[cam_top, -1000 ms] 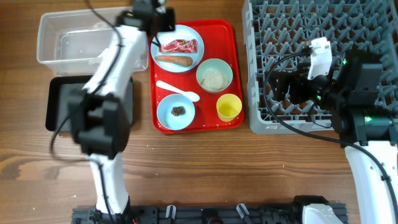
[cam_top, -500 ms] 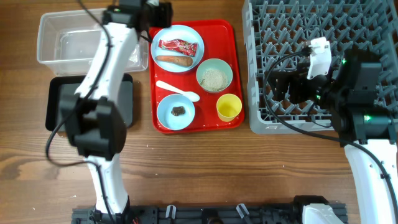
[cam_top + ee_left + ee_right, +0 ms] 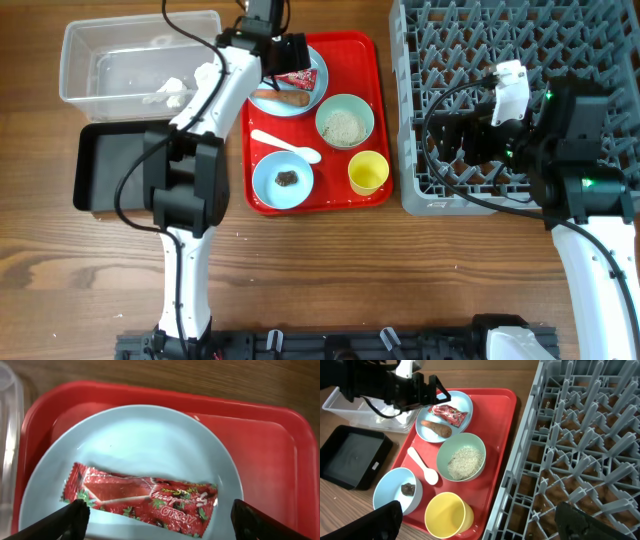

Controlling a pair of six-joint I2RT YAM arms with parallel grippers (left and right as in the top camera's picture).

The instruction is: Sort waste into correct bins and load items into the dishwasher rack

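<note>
Overhead, your left pincer [image 3: 290,55] hangs over the pale blue plate [image 3: 298,110] at the upper left of the red serving tray [image 3: 360,50]. The crumpled tissue [image 3: 170,90] lies in the clear tub [image 3: 90,45], and the dishwasher rack [image 3: 600,30] looks unloaded, though an arm hides part. The left wrist view shows that pincer released, fingers [image 3: 70,520] straddling the red-and-white wrapper [image 3: 142,500] flat on the plate. Waste sorting seems the step in hand, so next you'd descend, close on it and carry it to a bin. The right wrist view shows your right pincer [image 3: 480,525] spread wide, holding nothing.
</note>
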